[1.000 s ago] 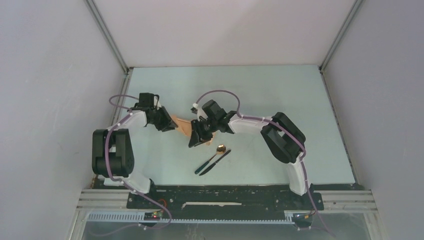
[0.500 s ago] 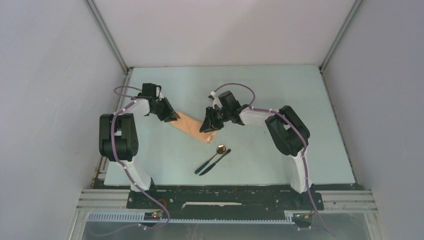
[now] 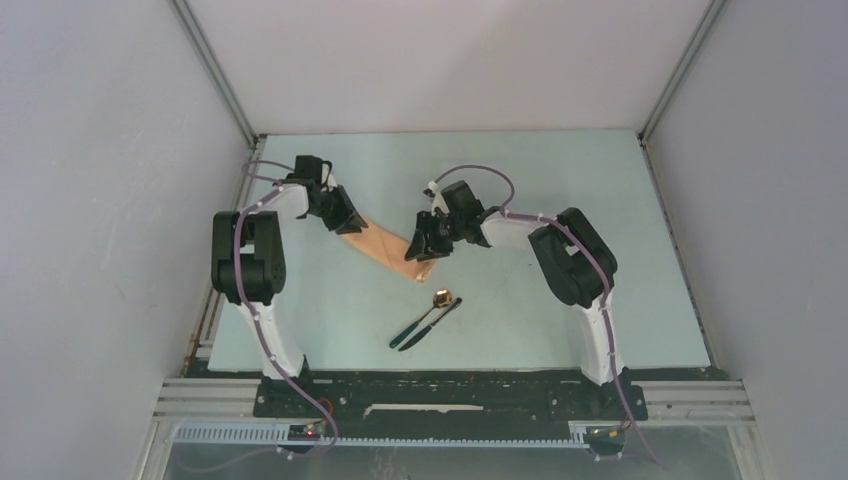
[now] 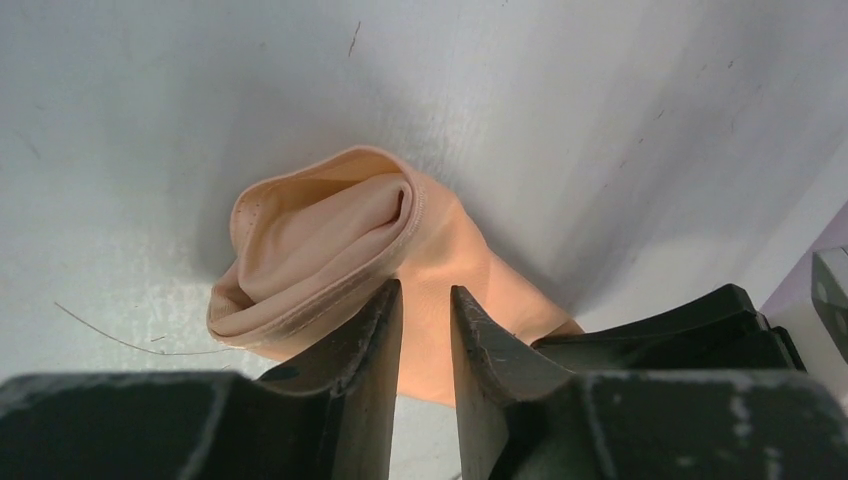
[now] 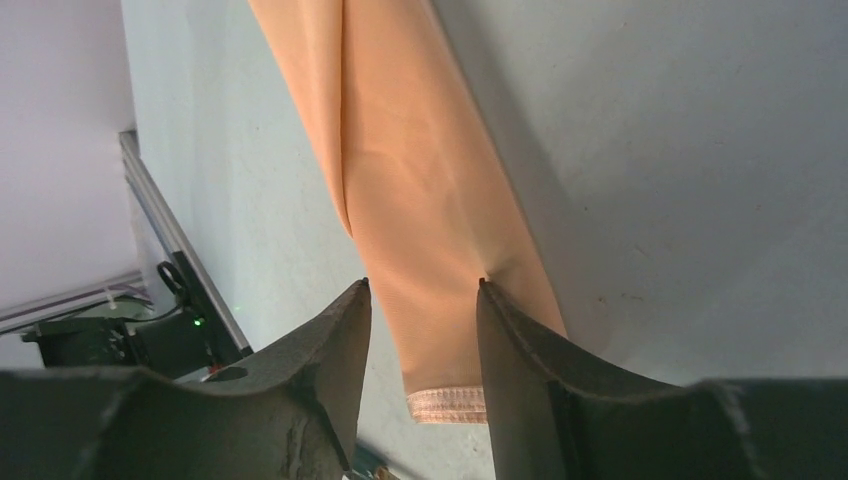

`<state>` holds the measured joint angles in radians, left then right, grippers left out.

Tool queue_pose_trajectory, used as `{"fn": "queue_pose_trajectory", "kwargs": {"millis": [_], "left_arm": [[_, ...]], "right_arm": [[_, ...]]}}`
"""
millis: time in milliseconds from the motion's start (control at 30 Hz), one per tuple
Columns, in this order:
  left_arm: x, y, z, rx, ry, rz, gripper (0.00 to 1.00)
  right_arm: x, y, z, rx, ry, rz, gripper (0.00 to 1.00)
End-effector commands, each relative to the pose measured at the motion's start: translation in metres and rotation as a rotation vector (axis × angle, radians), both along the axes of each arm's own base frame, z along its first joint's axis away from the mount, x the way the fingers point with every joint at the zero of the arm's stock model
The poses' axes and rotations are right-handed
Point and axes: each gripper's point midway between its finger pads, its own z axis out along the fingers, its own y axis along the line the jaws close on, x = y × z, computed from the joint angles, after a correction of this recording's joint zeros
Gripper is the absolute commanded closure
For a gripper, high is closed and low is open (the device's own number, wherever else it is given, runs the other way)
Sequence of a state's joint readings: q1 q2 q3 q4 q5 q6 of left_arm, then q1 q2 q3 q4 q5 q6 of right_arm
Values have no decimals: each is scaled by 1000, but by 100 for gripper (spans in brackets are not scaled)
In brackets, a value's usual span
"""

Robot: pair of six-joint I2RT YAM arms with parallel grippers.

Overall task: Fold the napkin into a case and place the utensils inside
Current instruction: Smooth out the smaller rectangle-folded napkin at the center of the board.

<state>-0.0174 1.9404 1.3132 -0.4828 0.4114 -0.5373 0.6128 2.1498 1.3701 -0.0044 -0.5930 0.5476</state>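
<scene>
While the napkin (image 3: 383, 243) lies as a narrow folded strip at mid-frame of the top view, the left gripper (image 3: 349, 224) sits on its upper-left end, jaws nearly together over cloth; whether they pinch it I cannot tell. The right gripper (image 3: 419, 252), jaws parted, straddles the lower-right end, with the utensils (image 3: 425, 320) just below.

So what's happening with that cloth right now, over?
Left gripper over the napkin at its bunched end. Right gripper open, tips straddling the other end. Napkin a long folded strip, folding unfinished. Utensils lie apart from it, untouched.
</scene>
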Motion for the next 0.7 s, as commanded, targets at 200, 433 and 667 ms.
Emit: {"fn": "queue_pose_trajectory", "kwargs": {"millis": [200,433,667], "left_arm": [[21,0,57,-12,-129,-54,64],[22,-4,16,-47,-49,-32,67],[29,8,-7,20,4,-28,67]], "right_arm": [[-50,22,75,-48,-122,104,41],[-87,61,67,43,-72,138,41],[-86,58,35,-1,-41,116,41]]}}
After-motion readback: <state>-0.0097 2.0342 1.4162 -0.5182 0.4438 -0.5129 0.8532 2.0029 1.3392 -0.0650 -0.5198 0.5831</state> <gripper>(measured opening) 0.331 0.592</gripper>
